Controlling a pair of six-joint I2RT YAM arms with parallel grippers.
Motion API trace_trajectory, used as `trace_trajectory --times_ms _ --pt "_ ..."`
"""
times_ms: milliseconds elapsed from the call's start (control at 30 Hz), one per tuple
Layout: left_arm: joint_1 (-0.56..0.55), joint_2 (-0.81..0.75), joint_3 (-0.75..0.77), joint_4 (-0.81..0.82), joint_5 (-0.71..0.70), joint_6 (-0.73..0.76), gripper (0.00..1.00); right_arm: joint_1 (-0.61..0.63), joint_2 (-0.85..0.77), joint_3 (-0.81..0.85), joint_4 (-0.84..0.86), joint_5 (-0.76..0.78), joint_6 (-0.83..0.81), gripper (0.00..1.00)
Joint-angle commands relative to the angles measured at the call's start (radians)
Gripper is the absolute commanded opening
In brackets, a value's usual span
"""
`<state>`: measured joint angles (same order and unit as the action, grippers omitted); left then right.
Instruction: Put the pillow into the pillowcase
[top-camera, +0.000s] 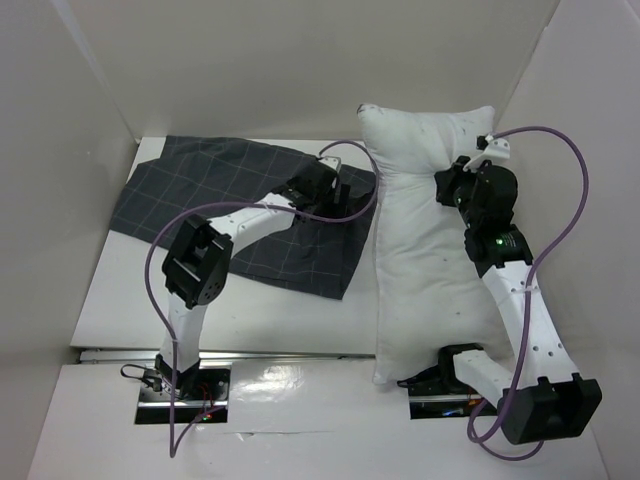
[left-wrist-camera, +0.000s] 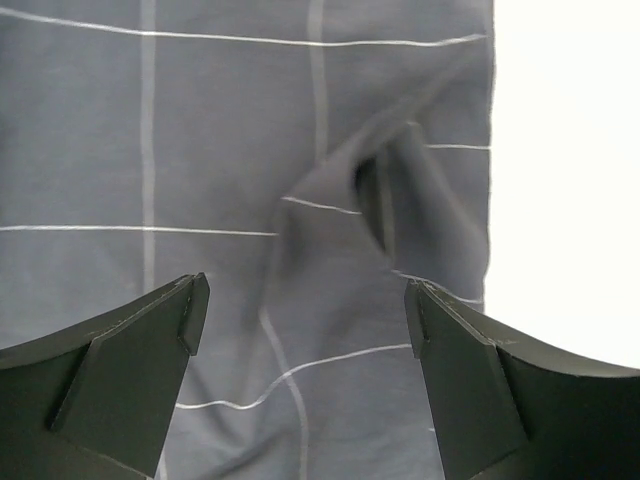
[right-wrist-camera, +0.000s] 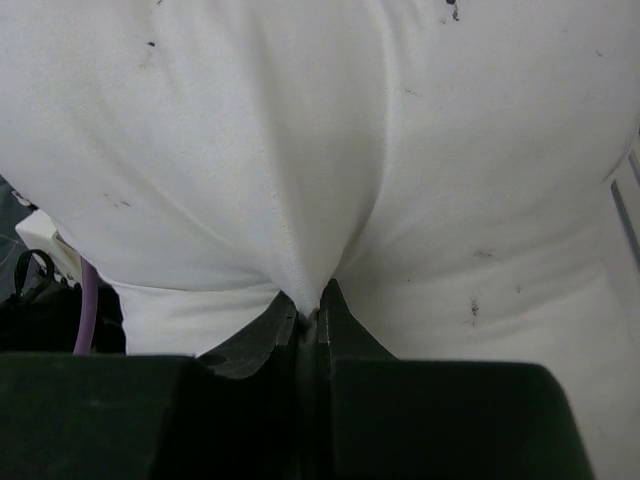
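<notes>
Pillow (top-camera: 420, 270) outside pillowcase (top-camera: 250, 215), at its 3 o'clock, left gripper (left-wrist-camera: 305, 295) spread wide over cloth, empty, right gripper (right-wrist-camera: 310, 300) pinching pillow fabric

Pillowcase (top-camera: 240, 215) flat on table (top-camera: 120, 310), left; pillow (top-camera: 425, 270) just right, lengthwise.

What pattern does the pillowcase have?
The pillowcase is dark grey with thin pale grid lines, clearest in left wrist view.
</notes>
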<state>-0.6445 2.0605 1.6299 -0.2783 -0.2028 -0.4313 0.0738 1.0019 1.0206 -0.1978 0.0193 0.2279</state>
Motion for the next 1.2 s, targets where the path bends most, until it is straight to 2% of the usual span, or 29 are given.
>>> trace_trajectory --times_ms 0,200,367,433,533,633,667,833,1000,1167 --pt "-0.018 0.015 0.039 0.065 0.080 0.017 0.98 -0.006 -0.043 -0.010 -0.037 -0.013 0.024 0.00" --pt "-0.009 0.116 0.129 0.056 0.069 0.008 0.97 -0.006 -0.080 -0.010 -0.048 -0.004 0.033 0.00" --pt "-0.009 0.191 0.197 0.047 0.040 0.008 0.92 -0.006 -0.080 -0.019 -0.077 -0.013 0.033 0.00" --pt "0.000 0.227 0.244 0.021 0.008 -0.004 0.74 -0.006 -0.091 -0.019 -0.087 -0.013 0.033 0.00" --pt "0.020 0.245 0.291 -0.022 -0.015 -0.015 0.33 -0.006 -0.109 -0.031 -0.088 -0.033 0.044 0.00" --pt "0.038 0.219 0.280 -0.013 -0.036 -0.015 0.20 -0.006 -0.132 -0.050 -0.100 -0.047 0.044 0.00" --pt "0.039 0.219 0.280 -0.003 -0.046 -0.015 0.00 -0.006 -0.132 -0.050 -0.100 -0.047 0.044 0.00" --pt "0.057 0.161 0.258 0.017 -0.023 0.022 0.00 -0.006 -0.154 -0.071 -0.132 -0.070 0.053 0.00" --pt "0.057 0.075 0.254 -0.024 -0.012 0.058 0.00 -0.006 -0.131 -0.106 -0.204 -0.182 0.082 0.00" --pt "0.066 0.033 0.311 -0.104 -0.011 0.082 0.00 -0.006 -0.163 -0.255 -0.190 -0.295 0.105 0.00"
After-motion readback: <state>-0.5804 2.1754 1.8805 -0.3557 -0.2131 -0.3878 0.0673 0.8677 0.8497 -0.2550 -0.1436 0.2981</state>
